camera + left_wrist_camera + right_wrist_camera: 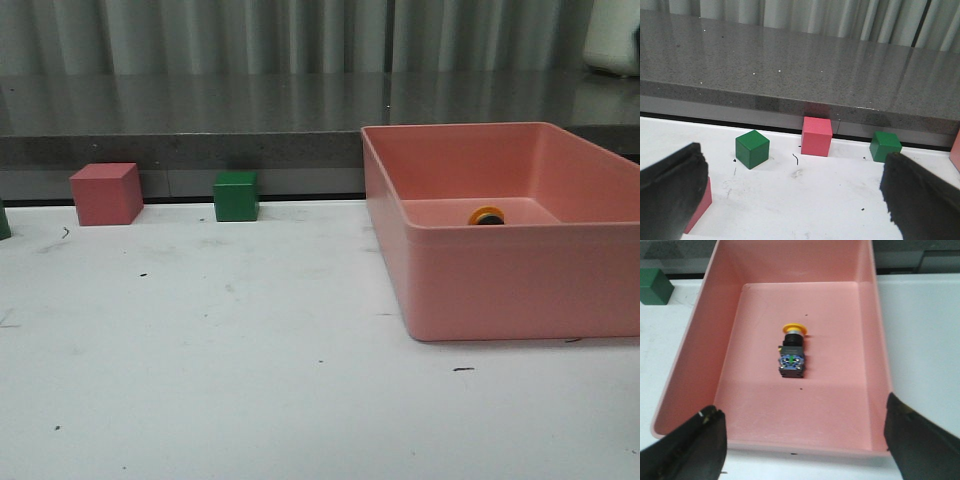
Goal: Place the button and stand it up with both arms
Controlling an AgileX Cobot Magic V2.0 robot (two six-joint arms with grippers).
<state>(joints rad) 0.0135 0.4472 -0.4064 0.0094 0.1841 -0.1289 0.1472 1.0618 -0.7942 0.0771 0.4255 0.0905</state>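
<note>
The button (792, 351) lies on its side inside the pink bin (875, 330), yellow cap toward the bin's far wall, clear-and-blue base toward me. In the front view only its yellow cap (487, 215) shows over the bin's near wall (520, 285). My right gripper (802, 432) is open and empty, above the bin's near rim, well short of the button. My left gripper (795, 187) is open and empty over the white table, short of the cubes. Neither arm shows in the front view.
A pink cube (106, 193) and a green cube (236, 195) stand at the table's back edge. The left wrist view shows another green cube (752, 148) and part of a pink cube (700, 205) by the left finger. A grey counter (200, 120) lies behind.
</note>
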